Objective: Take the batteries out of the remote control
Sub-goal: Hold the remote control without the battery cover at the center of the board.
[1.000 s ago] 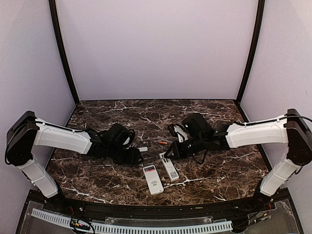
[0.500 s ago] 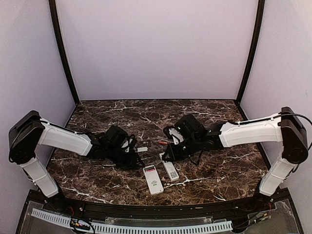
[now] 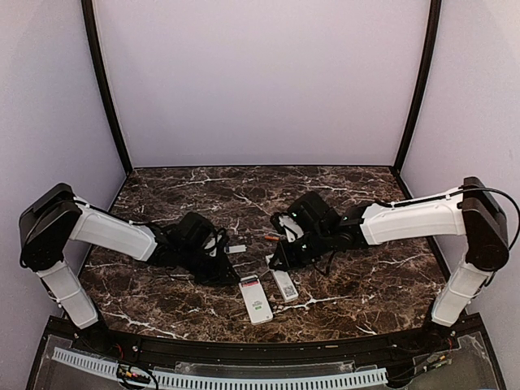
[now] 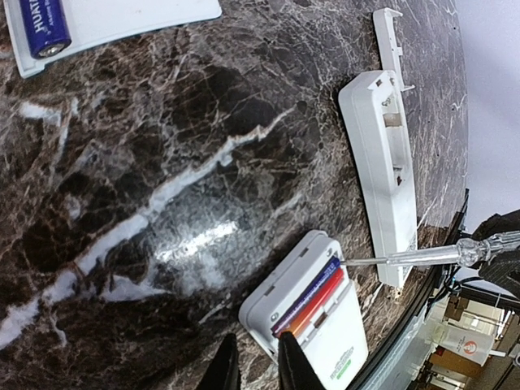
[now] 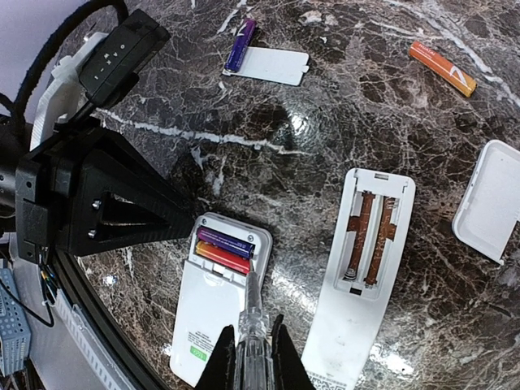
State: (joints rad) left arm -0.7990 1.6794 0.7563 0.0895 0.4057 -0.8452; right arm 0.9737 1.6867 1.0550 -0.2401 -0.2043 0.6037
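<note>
Both arms are reaching low inward. The left hand (image 4: 256, 364) is sitting nearly closed; the right hand (image 5: 252, 357) is squeezing a screwdriver (image 5: 253, 305).

Two white remotes (image 5: 207, 317) (image 5: 349, 325), four batteries (image 5: 225, 241) (image 5: 221, 257) (image 5: 240, 45) (image 5: 442, 68), two purple, one red, one orange, two seated in a bay, two loose on the surface (image 5: 366, 122), two white cover plates (image 5: 275, 66) (image 5: 491, 199), one screwdriver (image 5: 253, 325).

Table (image 5: 341, 106): dark brown marble-look slab, white-veined, polished, with a light glint toward 12 o'clock.
Loaded remote (image 5: 207, 325), 7 o'clock: smooth white plastic, satin sheen.
Open remote (image 5: 349, 325), 5 o'clock: same white plastic, with copper-coloured metal strips in its bay.
Cover plates (image 5: 272, 65): white plastic, matt.
Batteries (image 5: 223, 249): glossy printed wrap, orange-red and purple.
Screwdriver (image 5: 253, 325), 6 o'clock: clear glossy plastic handle, bright metal shaft.
</note>
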